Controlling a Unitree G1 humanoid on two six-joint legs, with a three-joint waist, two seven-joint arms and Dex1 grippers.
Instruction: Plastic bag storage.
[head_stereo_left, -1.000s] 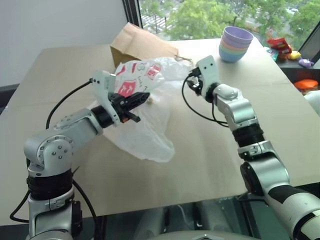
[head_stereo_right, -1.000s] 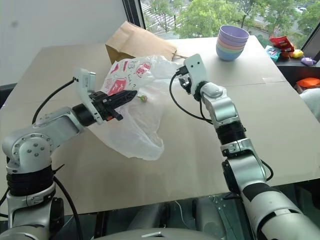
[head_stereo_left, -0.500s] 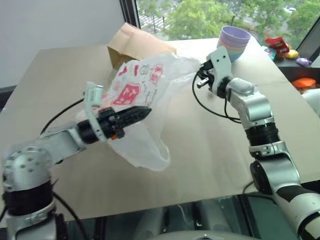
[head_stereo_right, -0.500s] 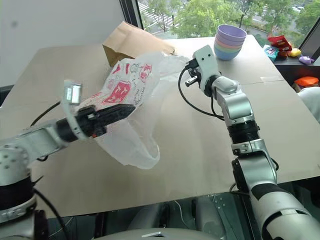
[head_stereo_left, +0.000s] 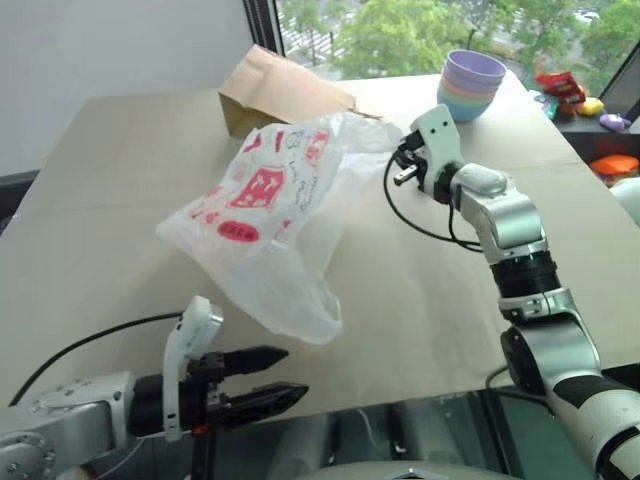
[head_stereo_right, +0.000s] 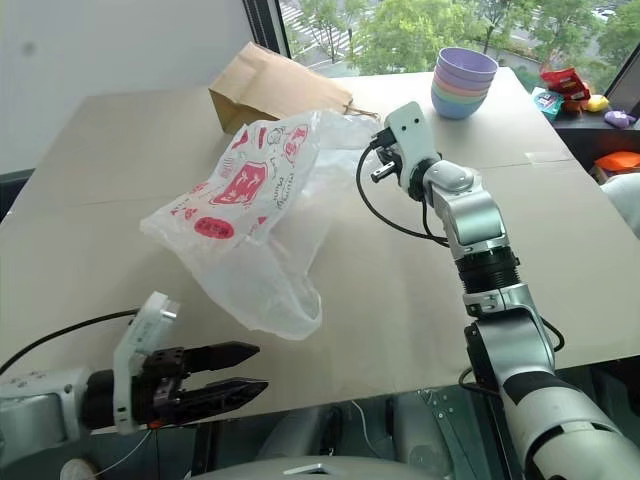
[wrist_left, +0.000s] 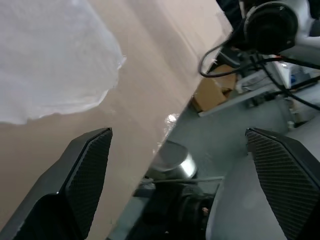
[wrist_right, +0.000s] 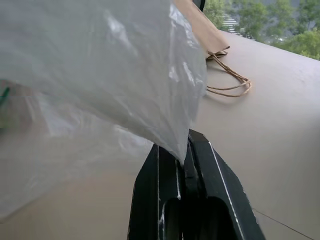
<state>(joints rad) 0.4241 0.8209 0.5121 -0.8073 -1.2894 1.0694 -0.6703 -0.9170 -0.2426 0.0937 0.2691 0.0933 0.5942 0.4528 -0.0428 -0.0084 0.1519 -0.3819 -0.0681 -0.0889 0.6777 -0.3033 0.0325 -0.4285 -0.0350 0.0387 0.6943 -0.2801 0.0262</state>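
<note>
I count one plastic bag (head_stereo_left: 270, 215), one brown paper bag (head_stereo_left: 280, 92) and one stack of pastel bowls (head_stereo_left: 472, 85) on the desk (head_stereo_left: 120, 150), plus a scatter of small coloured items (head_stereo_left: 565, 95) on the ledge past its far right corner. The plastic bag hangs over the middle of the desk, its upper corner pinched in the right gripper (wrist_right: 184, 155), whose jaws are clamped tight on the film; the lower end droops to the desk surface. My left gripper (head_stereo_right: 240, 370) sits low at the near edge of the desk, jaws spread wide and holding nothing, well apart from the bag. The paper bag lies flat behind the plastic one, its string handles (wrist_right: 227, 80) looped on the desk. The plastic is thin, crinkly, translucent white with red printed squares; the desk is plain tan.
</note>
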